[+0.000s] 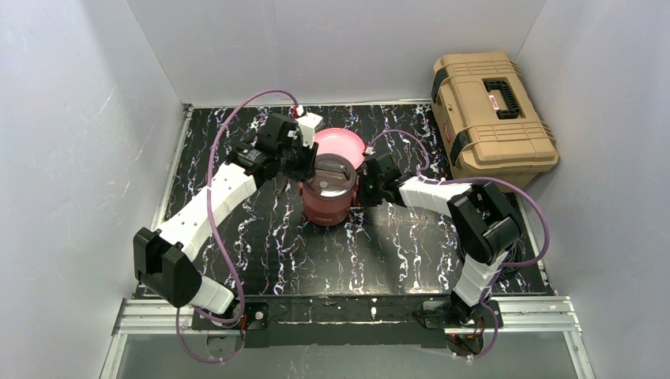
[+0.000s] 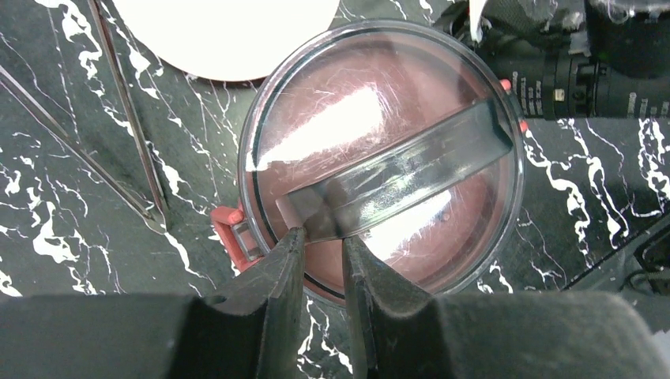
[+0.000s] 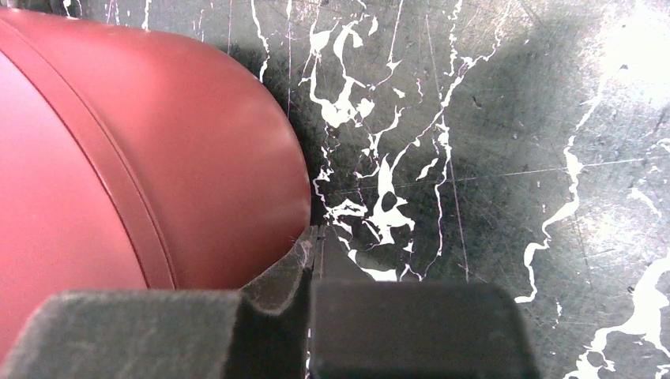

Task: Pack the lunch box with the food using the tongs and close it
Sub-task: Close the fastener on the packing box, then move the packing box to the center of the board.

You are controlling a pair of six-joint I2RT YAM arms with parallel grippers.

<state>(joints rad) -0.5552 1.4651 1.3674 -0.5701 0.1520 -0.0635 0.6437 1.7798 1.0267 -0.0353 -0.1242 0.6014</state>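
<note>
The maroon lunch box (image 1: 326,201) stands upright mid-table with its clear top lid (image 2: 379,103) on. My left gripper (image 1: 306,167) hangs over it, and its tips (image 2: 322,241) are closed narrowly on the near end of the lid's dark handle (image 2: 411,170). My right gripper (image 1: 366,186) is shut and holds nothing. It rests against the box's right wall (image 3: 158,158), with its tips (image 3: 314,237) at the table. The slim dark tongs (image 2: 130,126) lie on the table left of the box. The food is out of view.
The pink plate (image 1: 341,144) lies just behind the lunch box. A tan toolbox (image 1: 490,110) sits at the back right. A red latch (image 2: 231,230) sticks out from the box's side near my left fingers. White walls close in the black marbled table (image 1: 261,253).
</note>
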